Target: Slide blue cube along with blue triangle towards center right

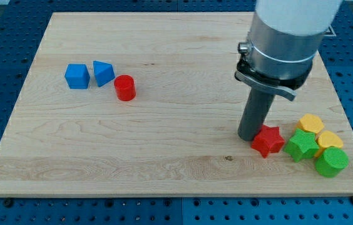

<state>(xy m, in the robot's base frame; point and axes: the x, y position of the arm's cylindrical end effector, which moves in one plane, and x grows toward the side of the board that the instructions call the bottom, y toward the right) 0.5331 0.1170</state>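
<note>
The blue cube (77,76) lies at the view's upper left of the wooden board (164,125). The blue triangle (103,73) sits right beside it on its right, almost touching. A red cylinder (125,87) rests against the triangle's lower right. My tip (249,135) is far to the view's right, at the lower right of the board, touching the left side of a red star (268,140). The rod hangs from a large grey and white arm body at the view's top right.
A cluster lies at the lower right corner: a green star (301,145), a green cylinder (331,162), and two yellow blocks (312,124) (329,140). The board sits on a blue perforated table.
</note>
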